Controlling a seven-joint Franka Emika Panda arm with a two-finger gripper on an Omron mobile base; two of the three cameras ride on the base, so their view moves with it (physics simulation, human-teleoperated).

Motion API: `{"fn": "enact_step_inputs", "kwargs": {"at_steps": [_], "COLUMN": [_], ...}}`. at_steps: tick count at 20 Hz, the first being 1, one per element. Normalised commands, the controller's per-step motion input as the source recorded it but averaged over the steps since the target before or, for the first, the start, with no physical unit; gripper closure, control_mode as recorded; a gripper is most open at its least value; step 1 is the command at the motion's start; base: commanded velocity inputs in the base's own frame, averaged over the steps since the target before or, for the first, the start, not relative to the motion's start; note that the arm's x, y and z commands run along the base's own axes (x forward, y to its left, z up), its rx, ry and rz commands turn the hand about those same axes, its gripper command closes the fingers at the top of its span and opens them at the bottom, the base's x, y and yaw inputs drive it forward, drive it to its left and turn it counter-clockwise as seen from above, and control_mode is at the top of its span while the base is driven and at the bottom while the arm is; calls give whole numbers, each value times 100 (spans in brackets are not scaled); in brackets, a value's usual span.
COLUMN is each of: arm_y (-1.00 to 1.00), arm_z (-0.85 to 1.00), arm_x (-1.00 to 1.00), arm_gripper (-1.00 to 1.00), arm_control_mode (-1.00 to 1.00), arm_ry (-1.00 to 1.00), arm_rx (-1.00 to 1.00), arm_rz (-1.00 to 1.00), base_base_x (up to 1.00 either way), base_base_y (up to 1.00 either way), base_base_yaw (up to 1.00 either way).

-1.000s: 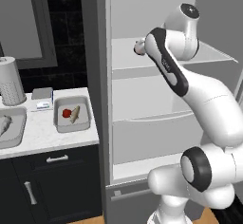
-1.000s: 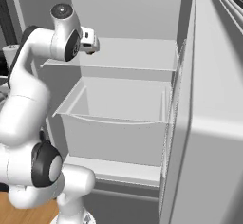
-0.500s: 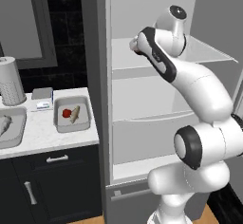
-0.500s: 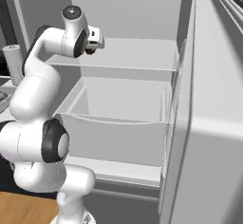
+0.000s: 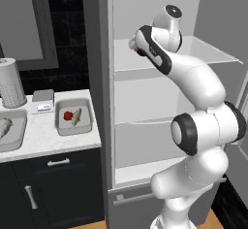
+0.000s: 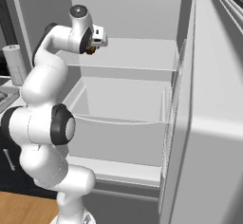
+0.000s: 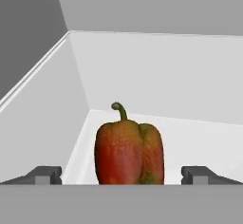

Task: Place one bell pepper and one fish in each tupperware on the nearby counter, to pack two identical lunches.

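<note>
The fridge [image 5: 160,102] stands open beside the table [image 5: 43,136], and the white arm [image 5: 193,82] now reaches higher and deeper into it than a second ago: the elbow has swung up and the wrist has turned toward the upper shelf [image 6: 137,59]. The base itself did not drive, because the table and the fridge sit at the same place in both base views as before.

The hand [image 7: 121,173] is now above a bell pepper [image 7: 129,148] that lies on its side on this shelf, stem to the back, near the corner of the fridge walls. In the hand view the two fingertips [image 7: 45,175] are spread wide, one at each side of the pepper, and I see a gap between each tip and the pepper skin, so it is not pinched yet. In the right base view a small orange spot shows just at the hand (probably the same pepper, but too small to be sure).

On the table, the nearer tupperware [image 5: 72,118] already holds a red pepper [image 5: 68,115] and a fish [image 5: 77,117], lying side by side. The second tupperware [image 5: 12,132] at the left edge holds a fish [image 5: 4,127]; I cannot see a pepper in it.

I judge that the hand must still move down to the pepper before closing. This pepper seems the last missing piece for the second lunch. The pepper is blocky and lobed, so it may slip if the tips close too high.
</note>
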Motion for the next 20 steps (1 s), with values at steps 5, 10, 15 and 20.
{"fn": "enact_step_inputs", "kwargs": {"at_steps": [5, 10, 15, 20], "arm_y": [-2, 0, 0, 0], "arm_z": [-11, -9, -2, -23], "arm_x": [-15, 17, 37, 0], "arm_gripper": [-100, -100, -100, -100], "arm_control_mode": [-100, -100, -100, -100], "arm_ry": [0, 0, 2, 4], "arm_rx": [0, 0, 0, 0], "arm_rz": [0, 0, 0, 0], "base_base_x": [0, 0, 0, 0], "base_base_y": [0, 0, 0, 0], "base_base_yaw": [0, 0, 0, 0]}}
